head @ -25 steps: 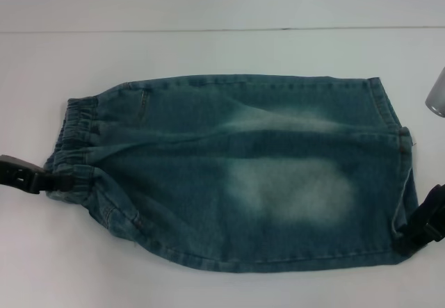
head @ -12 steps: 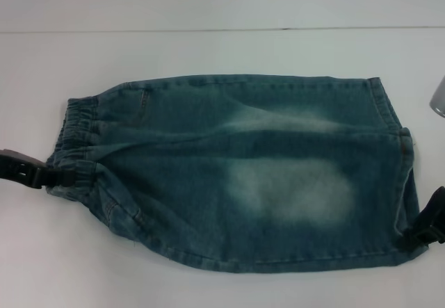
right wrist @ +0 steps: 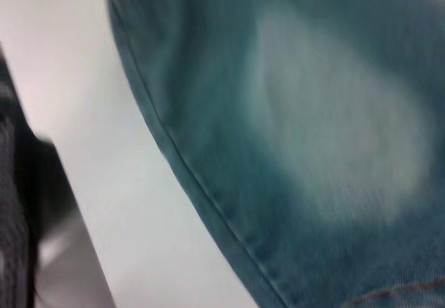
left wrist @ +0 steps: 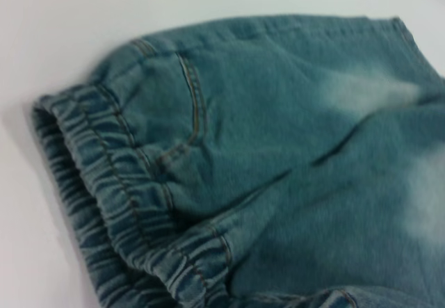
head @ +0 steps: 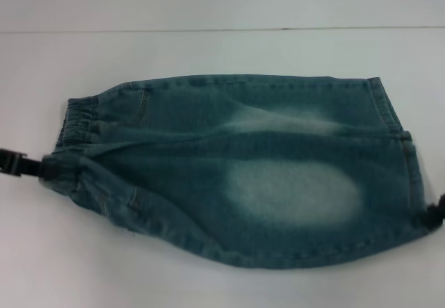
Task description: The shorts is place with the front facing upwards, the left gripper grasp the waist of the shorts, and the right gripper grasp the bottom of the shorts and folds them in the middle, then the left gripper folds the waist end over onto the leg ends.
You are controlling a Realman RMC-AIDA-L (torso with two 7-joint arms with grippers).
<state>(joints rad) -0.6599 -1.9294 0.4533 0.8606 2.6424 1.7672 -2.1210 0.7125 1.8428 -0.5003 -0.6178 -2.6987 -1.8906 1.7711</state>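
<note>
The blue-green denim shorts (head: 243, 169) lie spread open on the white table, with a pale faded patch (head: 292, 193) facing up. The gathered waist (head: 76, 124) is at the left and the straight leg ends (head: 403, 155) are at the right. My left gripper (head: 43, 168) is shut on the near corner of the waist. At the right edge of the head view only a sliver of my right gripper (head: 435, 214) shows, shut on the near corner of the leg ends. The cloth sags between them. The left wrist view shows the waist (left wrist: 104, 204) close up, the right wrist view the outer side edge (right wrist: 208, 204) of the near leg.
The white table (head: 208, 51) surrounds the shorts on all sides. Its far edge (head: 222, 29) runs across the back. A dark blurred shape (right wrist: 17, 204) fills one edge of the right wrist view.
Both grippers have risen, lifting the shorts' near corners. The right gripper has slid almost out of the head view, and its silver wrist no longer shows at the upper right.
</note>
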